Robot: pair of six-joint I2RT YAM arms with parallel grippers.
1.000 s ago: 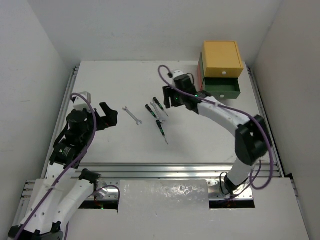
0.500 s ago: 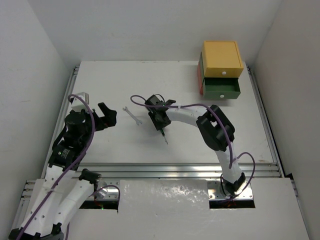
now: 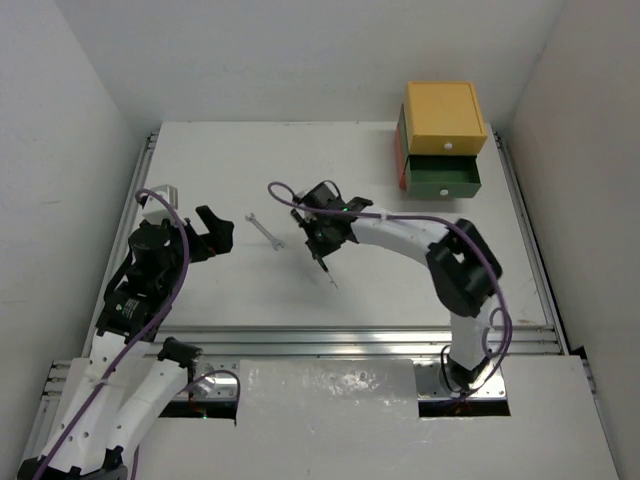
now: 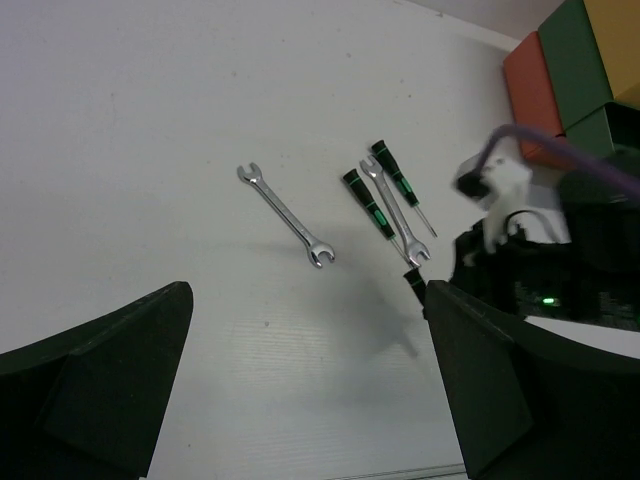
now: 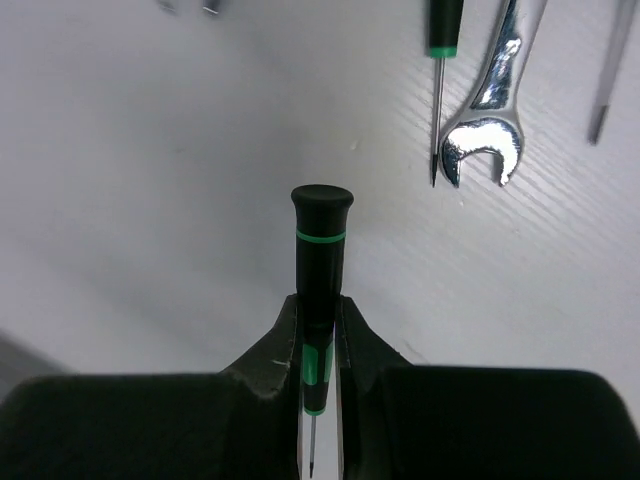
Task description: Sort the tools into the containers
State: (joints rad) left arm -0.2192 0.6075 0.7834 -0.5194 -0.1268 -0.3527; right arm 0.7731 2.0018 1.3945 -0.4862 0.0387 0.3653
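Observation:
My right gripper [image 5: 320, 330] is shut on a black screwdriver with green marks [image 5: 321, 260], pinching its handle low over the white table. From above, the right gripper [image 3: 320, 243] covers most of that screwdriver [image 3: 328, 272]. A silver wrench [image 5: 490, 110] and another screwdriver [image 5: 443, 40] lie just beyond it. A second silver wrench [image 3: 264, 229] lies alone to the left. My left gripper [image 3: 215, 232] hangs open at the left, nothing between its fingers. In the left wrist view the lone wrench [image 4: 285, 215] and two screwdrivers [image 4: 369, 202] show ahead of the left gripper [image 4: 308, 300].
The containers stand at the back right: a yellow box [image 3: 444, 117] on top, a dark green drawer [image 3: 443, 176] pulled forward under it, and a red-orange one [image 3: 399, 150] at the side. The table's metal rail [image 3: 350, 335] runs along the near edge.
My right gripper moved left and nearer, came down over the lowest screwdriver, and its jaws closed on the handle. The left arm has stayed still and open.

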